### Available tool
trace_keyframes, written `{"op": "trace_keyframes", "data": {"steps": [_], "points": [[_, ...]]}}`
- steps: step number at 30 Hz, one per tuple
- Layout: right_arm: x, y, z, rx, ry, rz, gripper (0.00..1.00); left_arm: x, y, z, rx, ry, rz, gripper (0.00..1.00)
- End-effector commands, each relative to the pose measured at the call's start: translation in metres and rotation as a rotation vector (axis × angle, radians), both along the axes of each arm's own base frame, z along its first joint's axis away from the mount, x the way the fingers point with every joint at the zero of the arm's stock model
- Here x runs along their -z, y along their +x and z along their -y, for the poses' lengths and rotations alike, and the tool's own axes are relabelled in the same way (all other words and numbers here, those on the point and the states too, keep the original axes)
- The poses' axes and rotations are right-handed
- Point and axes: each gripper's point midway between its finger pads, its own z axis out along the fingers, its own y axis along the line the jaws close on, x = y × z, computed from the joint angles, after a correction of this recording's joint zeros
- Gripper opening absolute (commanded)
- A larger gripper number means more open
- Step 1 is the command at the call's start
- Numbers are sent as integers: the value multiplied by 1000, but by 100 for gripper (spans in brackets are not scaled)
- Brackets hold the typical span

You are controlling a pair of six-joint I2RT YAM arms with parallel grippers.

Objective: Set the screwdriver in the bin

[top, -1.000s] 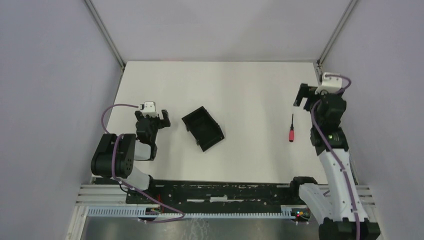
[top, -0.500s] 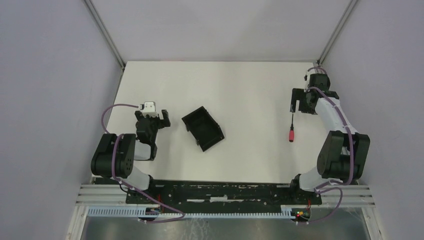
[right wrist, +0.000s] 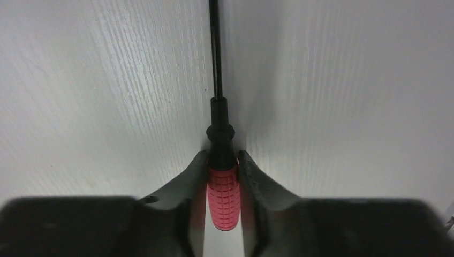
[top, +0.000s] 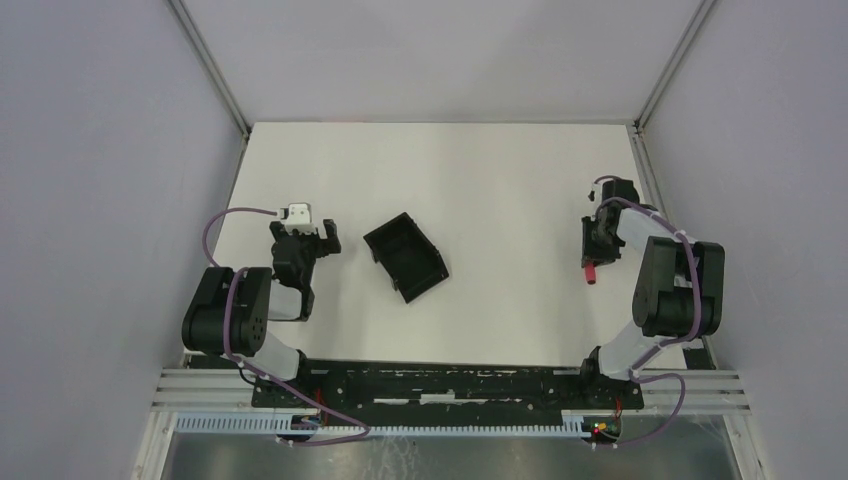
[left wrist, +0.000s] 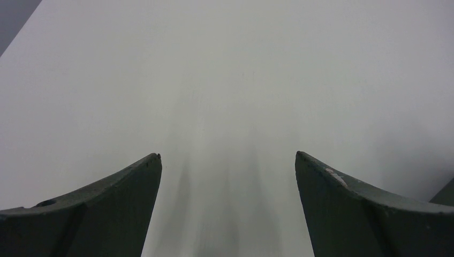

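Right gripper (right wrist: 222, 160): clamped on the screwdriver (right wrist: 219, 123), with one finger pressed to each side of the red ribbed handle. Grips the forward part of the handle, just behind the dark collar. Leaves the thin dark shaft running straight out ahead, away from the wrist camera. Holds the tool low, close over the white table (top: 480, 180); cannot tell whether resting on the surface or just clear of it. Stands near the right edge of the table in the top view, with the red handle end showing just below the fingers.

Left gripper (left wrist: 227, 155): jaws wide apart, nothing between them, only bare table surface ahead. Sits on the left side of the table, just left of the bin (top: 400, 250).

Bin: black, open-topped, turned at an angle, left of the table's centre. Lies well apart from the screwdriver, with open table between the two.
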Motion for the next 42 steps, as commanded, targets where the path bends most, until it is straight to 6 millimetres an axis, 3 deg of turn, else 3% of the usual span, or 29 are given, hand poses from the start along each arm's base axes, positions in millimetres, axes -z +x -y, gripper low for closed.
{"op": "trace_keyframes", "data": {"steps": [1, 3, 12, 15, 18, 20, 21, 27, 30, 34, 37, 42], "points": [[5, 7, 5, -9, -17, 11, 19, -14, 6, 1, 3, -16, 49, 100], [-1, 10, 3, -14, -4, 9, 0, -13, 6, 1, 4, -16, 47, 100], [-89, 28, 38, 52, -183, 43, 0, -14, 6, 1, 4, -16, 48, 100], [-99, 30, 47, 91, -230, 64, 0, -14, 6, 1, 4, -16, 48, 100], [-99, 37, 26, 51, -182, 83, 0, -14, 6, 1, 4, -16, 48, 100], [-106, 47, -2, -4, -187, 114, 0, -14, 6, 1, 4, -16, 47, 100], [-110, 53, -27, -55, -180, 134, 0, -14, 6, 1, 4, -16, 48, 100], [-135, 76, -203, -392, -20, 286, 0, -14, 6, 1, 4, -16, 48, 100], [-146, 71, -283, -548, -12, 328, 0, -14, 6, 1, 4, -16, 48, 100], [-157, 46, -381, -798, 4, 382, 0, -14, 6, 1, 4, -16, 47, 100], [-158, 32, -418, -948, -1, 432, 0, -13, 6, 1, 4, -16, 47, 100], [-136, 13, -432, -1114, 12, 414, 0, -14, 6, 1, 3, -16, 47, 100]]}}
